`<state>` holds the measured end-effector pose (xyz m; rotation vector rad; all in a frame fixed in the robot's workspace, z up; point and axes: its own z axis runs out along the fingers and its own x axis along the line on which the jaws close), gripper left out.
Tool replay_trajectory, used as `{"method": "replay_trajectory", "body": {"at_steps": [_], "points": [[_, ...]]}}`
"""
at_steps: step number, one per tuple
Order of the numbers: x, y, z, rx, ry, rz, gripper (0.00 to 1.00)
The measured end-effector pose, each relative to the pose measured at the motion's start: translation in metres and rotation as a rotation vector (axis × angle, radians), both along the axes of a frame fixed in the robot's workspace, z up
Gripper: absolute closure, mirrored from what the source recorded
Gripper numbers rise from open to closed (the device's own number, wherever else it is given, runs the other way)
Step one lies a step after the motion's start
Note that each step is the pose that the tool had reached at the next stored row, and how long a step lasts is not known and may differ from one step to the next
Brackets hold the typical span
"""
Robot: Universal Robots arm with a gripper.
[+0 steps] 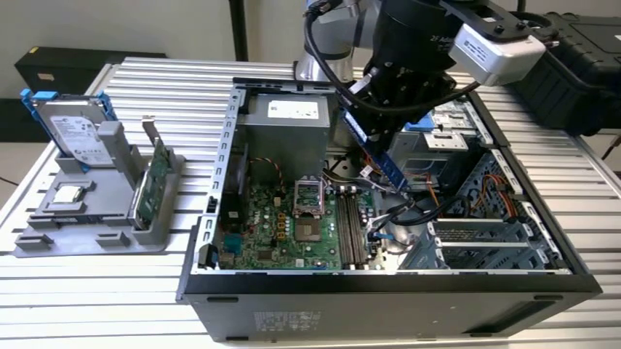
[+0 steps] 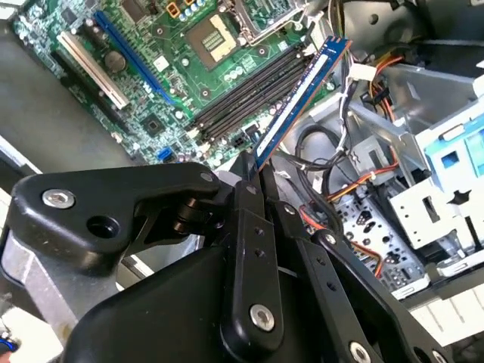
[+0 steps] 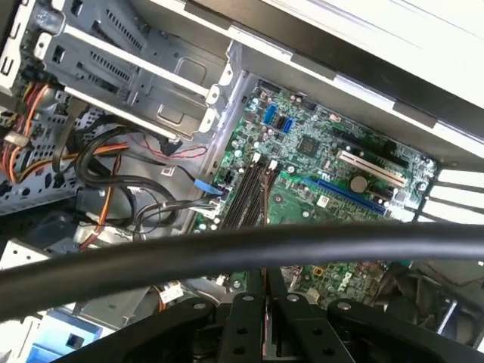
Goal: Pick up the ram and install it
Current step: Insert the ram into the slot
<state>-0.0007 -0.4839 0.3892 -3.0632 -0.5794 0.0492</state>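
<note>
The ram [image 1: 388, 166] is a long blue-edged stick, and my gripper [image 1: 371, 129] is shut on it near its middle. It hangs tilted above the open computer case, over the right part of the motherboard [image 1: 267, 233]. In the second wrist view the ram [image 2: 302, 94] runs out from my gripper [image 2: 255, 170] towards the parallel black memory slots [image 2: 249, 94] and sits beside and above them, not in one. The slots [image 1: 351, 229] lie right of the processor socket [image 1: 308, 200]. In the first wrist view my gripper [image 3: 263, 291] sits above the slots [image 3: 249, 193].
A grey holder [image 1: 97, 218] on the exterior view's left carries a silver hard drive with blue rails [image 1: 75, 131] and a green card [image 1: 150, 185]. Loose cables [image 1: 408, 211] lie just right of the slots. A metal drive cage [image 1: 485, 240] fills the case's right side.
</note>
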Motion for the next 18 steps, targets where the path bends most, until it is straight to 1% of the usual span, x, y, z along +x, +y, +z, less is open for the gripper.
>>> {"method": "replay_trajectory", "body": {"at_steps": [13, 18], "points": [[0.0, 0.0, -0.0016, 0.0, 0.0073, -0.207, 1.0], [0.0, 0.0, -0.002, 0.0002, 0.0086, -0.279, 1.0]]}}
